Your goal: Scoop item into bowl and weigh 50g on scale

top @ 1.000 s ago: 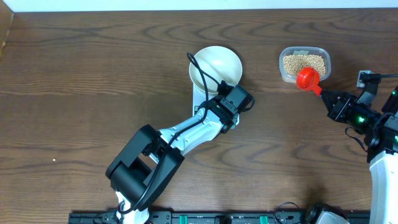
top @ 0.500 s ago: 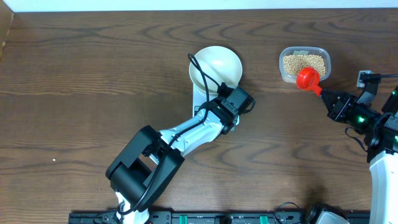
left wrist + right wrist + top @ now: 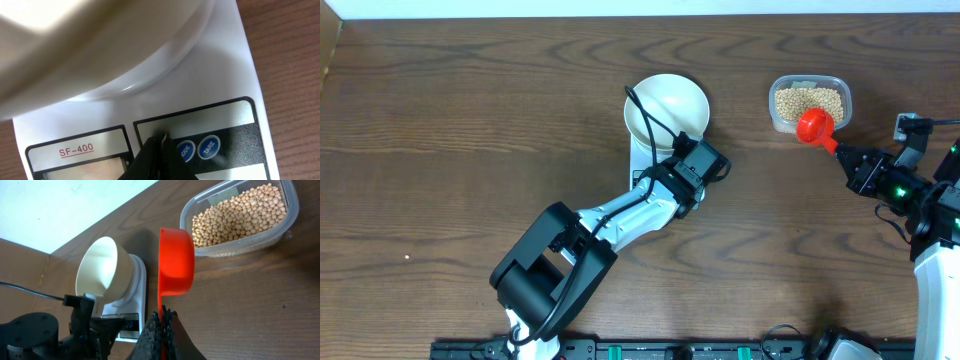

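- The white bowl [image 3: 667,105] sits on the far part of the white scale [image 3: 200,100], near the middle of the brown table [image 3: 470,150].
- The left pincer [image 3: 160,140] is closed tight, with nothing in it.
- Its tip is right at the near panel of the scale, just left of two round blue buttons [image 3: 197,148].
- The beans [image 3: 809,101] lie in a clear tub [image 3: 235,247] on the far right side of the table, well apart from the bowl.
- The right pincer [image 3: 162,317] is closed on the handle of a red scoop [image 3: 176,262].
- The cup of the scoop is in the air, well above the near edge of the tub.
- The scoop does not touch the tub.
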Controlling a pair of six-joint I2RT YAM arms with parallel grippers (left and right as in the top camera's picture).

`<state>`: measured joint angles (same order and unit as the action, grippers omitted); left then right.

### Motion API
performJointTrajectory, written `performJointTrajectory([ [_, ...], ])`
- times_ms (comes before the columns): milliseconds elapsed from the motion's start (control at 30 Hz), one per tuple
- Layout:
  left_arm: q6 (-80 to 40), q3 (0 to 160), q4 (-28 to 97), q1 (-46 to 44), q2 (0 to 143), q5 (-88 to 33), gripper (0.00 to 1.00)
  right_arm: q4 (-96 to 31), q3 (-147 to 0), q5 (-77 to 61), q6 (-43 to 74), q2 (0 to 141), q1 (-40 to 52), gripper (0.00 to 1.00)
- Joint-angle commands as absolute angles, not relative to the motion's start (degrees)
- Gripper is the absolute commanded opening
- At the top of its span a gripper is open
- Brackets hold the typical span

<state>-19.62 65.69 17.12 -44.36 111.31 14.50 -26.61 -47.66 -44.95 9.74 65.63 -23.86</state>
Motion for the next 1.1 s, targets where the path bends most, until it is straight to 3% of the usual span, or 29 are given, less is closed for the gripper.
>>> performJointTrajectory([
  [0, -18.4, 60.4, 18.8, -43.1, 119.6, 10.3, 0.07, -26.7, -48.0, -44.9, 8.5, 65.8, -24.1, 0.01],
  [467, -18.1, 62.0, 21.2, -43.1, 116.1, 10.7, 0.07, -26.7, -48.0, -44.9, 8.5, 65.8, -24.1, 0.01],
  [900, -18.0, 62.9, 27.9, -42.9, 87.4, 9.0, 0.07, -26.6, -48.0, -44.5, 8.5, 65.8, -24.1, 0.01],
  [1067, -18.1, 62.9, 31.1, -38.8, 77.3, 9.0, 0.07, -26.5, -48.0, -44.5, 8.5, 65.8, -24.1, 0.01],
])
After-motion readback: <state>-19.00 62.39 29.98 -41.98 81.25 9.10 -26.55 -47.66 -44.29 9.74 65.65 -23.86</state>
